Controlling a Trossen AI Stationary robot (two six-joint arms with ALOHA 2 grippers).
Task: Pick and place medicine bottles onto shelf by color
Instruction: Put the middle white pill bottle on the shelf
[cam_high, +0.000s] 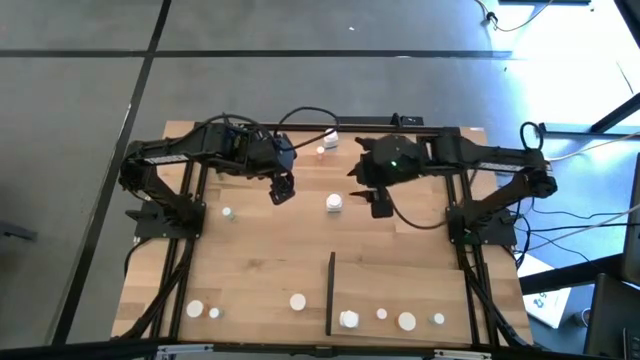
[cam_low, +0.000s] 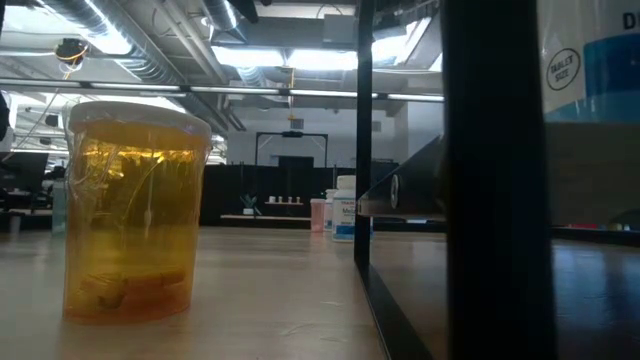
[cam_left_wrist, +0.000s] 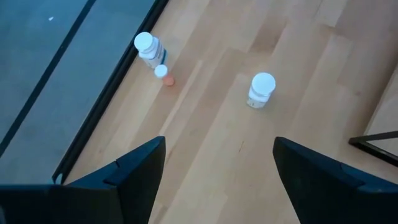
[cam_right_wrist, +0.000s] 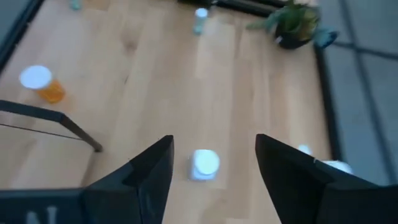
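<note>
My right gripper (cam_high: 378, 205) (cam_right_wrist: 214, 142) hangs open above the table's middle. A white bottle (cam_high: 334, 204) (cam_right_wrist: 204, 165) stands on the table below it, showing between the fingers but apart from them. My left gripper (cam_high: 282, 190) (cam_left_wrist: 219, 143) hangs open and holds nothing; the same bottle (cam_left_wrist: 261, 90) stands beyond it. Two bottles, a white one (cam_left_wrist: 149, 48) and a small pinkish one (cam_left_wrist: 164, 74), stand by the far edge. The shelf (cam_high: 400, 290), with its black strip (cam_high: 330, 290), lies at the near right and carries several bottles (cam_high: 349, 319).
Three bottles (cam_high: 297, 301) stand along the near edge left of the shelf, among them an amber one (cam_low: 135, 215) (cam_right_wrist: 40, 84). Another bottle (cam_high: 228, 213) stands at the left. A small potted plant (cam_right_wrist: 292, 25) stands near the table's frame rail.
</note>
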